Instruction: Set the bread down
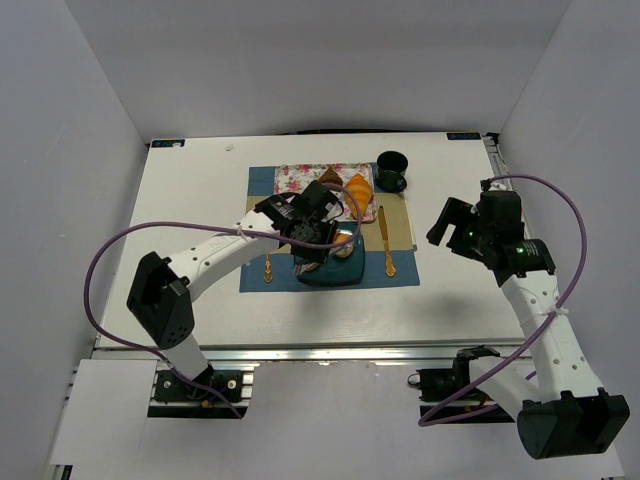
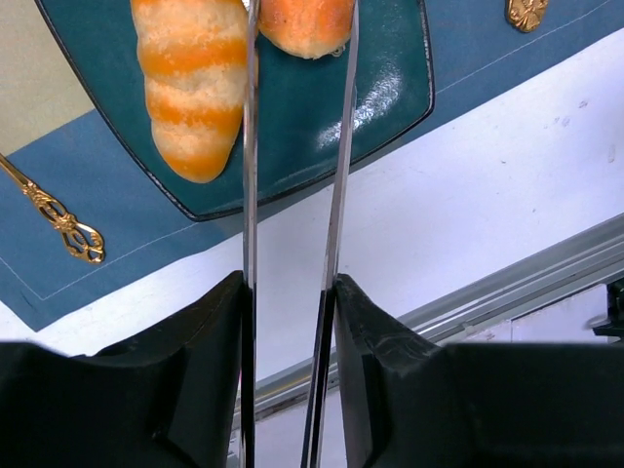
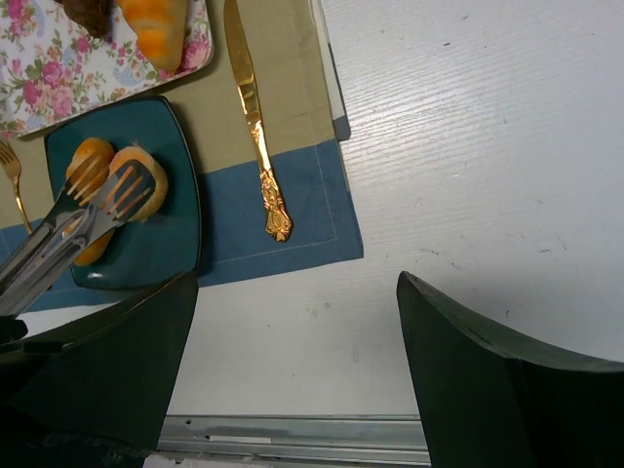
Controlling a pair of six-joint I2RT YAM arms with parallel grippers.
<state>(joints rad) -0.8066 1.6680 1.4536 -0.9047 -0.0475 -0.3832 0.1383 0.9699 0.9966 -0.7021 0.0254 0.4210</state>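
Bread: 4 pieces, 2 over the teal plate (image 2: 400, 58) and 2 on the floral tray. Striped roll (image 2: 190, 88) lies flat on the plate, clear of the tool. Round bun (image 2: 302, 24) is just beside it, between the 2 blades of the metal tongs (image 2: 337, 195). Cannot tell whether it rests on the plate or hangs just above.

Left end effector (image 2: 288, 292) is partly open on the tongs' arms, easing off them, and the blades flank the bun. The bun lies straight ahead of it, at the tongs' far tip.

Judgement: placing nearly done, with the bun's release not yet made.

Plate sits on a blue placemat (image 2: 117, 195), with a gold fork (image 2: 58, 219) on one side and a gold knife (image 3: 255, 127) on the other, laid as a place setting.

Right end effector (image 3: 297, 283) is spread wide and empty, well apart over the white tabletop (image 3: 468, 146), likely parked out of the way.
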